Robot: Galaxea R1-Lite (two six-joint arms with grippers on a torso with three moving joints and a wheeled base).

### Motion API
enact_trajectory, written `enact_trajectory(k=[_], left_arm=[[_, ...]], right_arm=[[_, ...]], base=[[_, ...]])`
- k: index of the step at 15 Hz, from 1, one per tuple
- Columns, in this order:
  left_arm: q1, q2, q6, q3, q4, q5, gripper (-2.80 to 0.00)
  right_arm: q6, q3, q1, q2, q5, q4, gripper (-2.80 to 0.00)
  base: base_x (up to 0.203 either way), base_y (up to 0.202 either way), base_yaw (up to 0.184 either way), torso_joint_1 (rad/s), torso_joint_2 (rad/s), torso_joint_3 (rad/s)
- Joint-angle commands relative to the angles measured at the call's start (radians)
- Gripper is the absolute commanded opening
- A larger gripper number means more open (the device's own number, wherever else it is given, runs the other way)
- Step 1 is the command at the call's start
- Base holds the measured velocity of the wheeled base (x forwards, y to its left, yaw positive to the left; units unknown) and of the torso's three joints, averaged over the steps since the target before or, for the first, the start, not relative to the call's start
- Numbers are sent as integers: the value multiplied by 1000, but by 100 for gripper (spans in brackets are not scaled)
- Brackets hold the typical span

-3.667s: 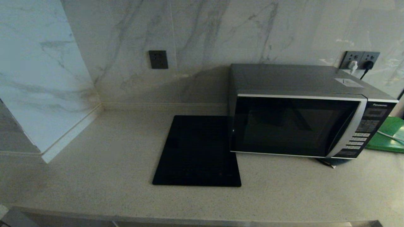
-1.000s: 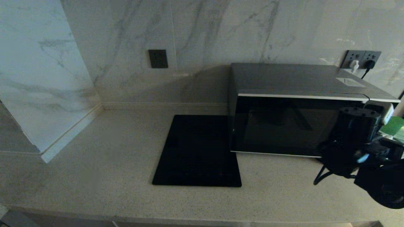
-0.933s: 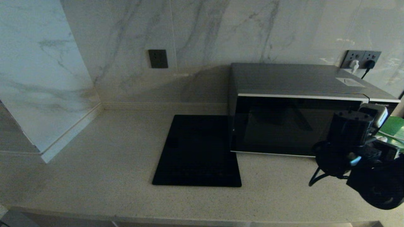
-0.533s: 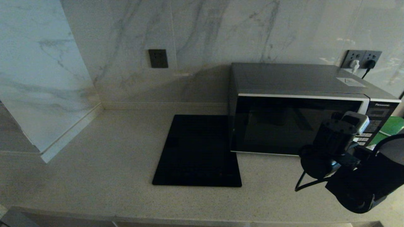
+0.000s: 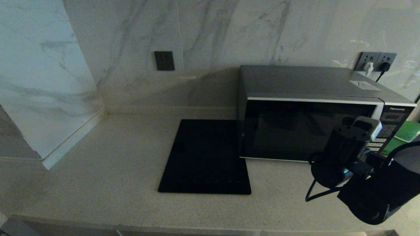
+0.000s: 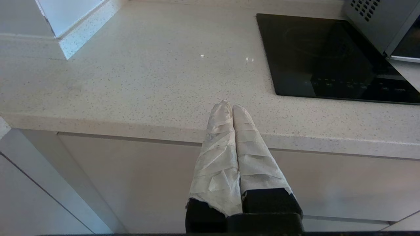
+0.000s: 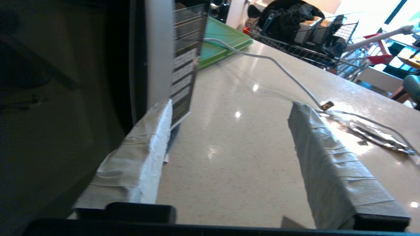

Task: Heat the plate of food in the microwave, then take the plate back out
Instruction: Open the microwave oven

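The microwave (image 5: 315, 111) stands on the right part of the pale speckled countertop (image 5: 115, 170), with its back near the marble wall (image 5: 229, 36). Its long axis runs from left to right, and its black glass door, which is shut, faces toward the near edge of the counter. The button panel is at its right end. No plate of food can be seen in any view, and through the dark door glass it is not possible to tell what is inside. Just beside the left side of the microwave, a flat black slab (image 5: 205, 157) lies on the counter. A green board (image 5: 405, 134) lies behind the right end of the microwave, and a thin white cable (image 7: 262, 57) runs over it and along the counter. The right gripper (image 7: 229, 131) is low in front of the right end of the microwave, near the button panel. Its two taped fingers (image 7: 323, 154) are spread wide apart with nothing between them; one finger is close to the lower corner of the panel. The left gripper (image 6: 228, 108) is parked at the near edge of the counter, well apart from the microwave, with its wrapped fingers pressed together and holding nothing.
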Motion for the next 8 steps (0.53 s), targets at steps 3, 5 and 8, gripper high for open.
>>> enact_trajectory(k=[3,5,8], left_arm=[[1,0,-1,0,0,0,-280],[0,1,-1,0,0,0,-280],[0,1,-1,0,0,0,-280]], right_arm=[[-3,-86,-1,93,-8,-10,0],[-3,-111,-4,149,-8,-12,0],[-4,-186,-18,216,-8,-17,0]], base=[[0,0,0,0,0,0],[0,0,0,0,0,0],[0,0,0,0,0,0]])
